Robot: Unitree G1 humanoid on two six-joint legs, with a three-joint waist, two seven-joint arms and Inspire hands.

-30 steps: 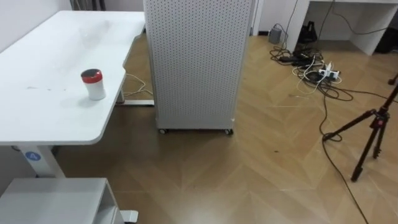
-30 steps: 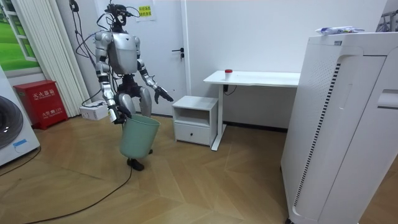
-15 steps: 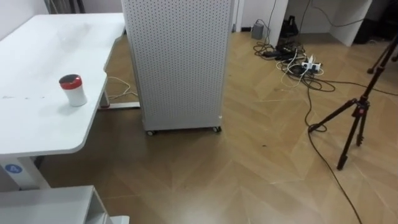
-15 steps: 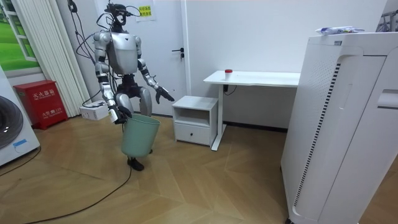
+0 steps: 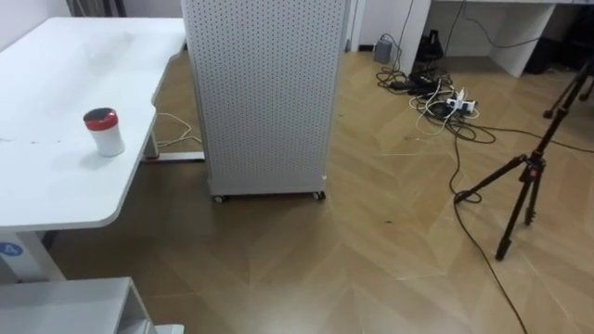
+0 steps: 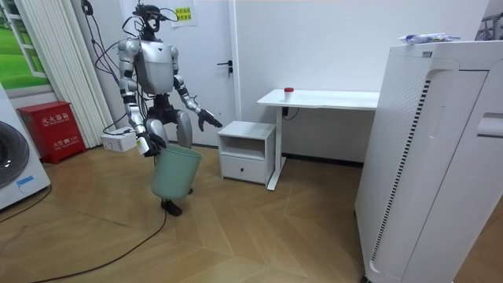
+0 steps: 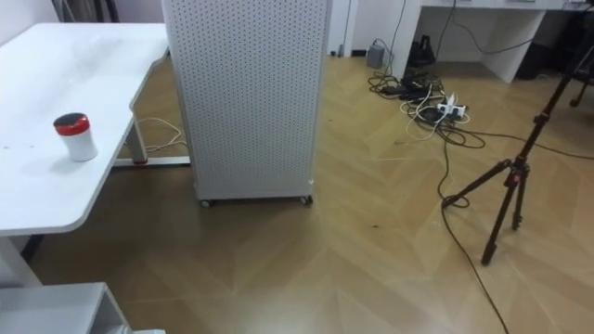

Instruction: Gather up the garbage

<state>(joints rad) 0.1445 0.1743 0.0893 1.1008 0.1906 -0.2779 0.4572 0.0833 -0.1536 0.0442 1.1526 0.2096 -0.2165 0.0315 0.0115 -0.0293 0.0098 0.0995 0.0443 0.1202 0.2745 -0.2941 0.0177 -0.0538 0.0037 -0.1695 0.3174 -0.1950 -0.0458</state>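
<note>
A small white can with a red lid (image 5: 103, 131) stands upright on the white table (image 5: 56, 195) to my left; in the room view the can (image 6: 289, 91) is a red dot on the tabletop. I stand a few steps from that table, beside a green waste bin (image 6: 174, 171). My right hand (image 6: 146, 144) is curled on the bin's rim at the room view's left. My left hand (image 6: 208, 119) reaches out toward the table with loose fingers and holds nothing.
A tall white perforated cabinet on castors (image 5: 264, 93) stands ahead, right of the table. A black tripod (image 5: 520, 186) and tangled cables (image 5: 436, 97) lie on the wood floor at right. A low white drawer unit (image 6: 247, 149) sits by the table.
The eye view has swung right, so table and cabinet sit further left in the picture. In the room view my stance and both hands are almost unchanged.
</note>
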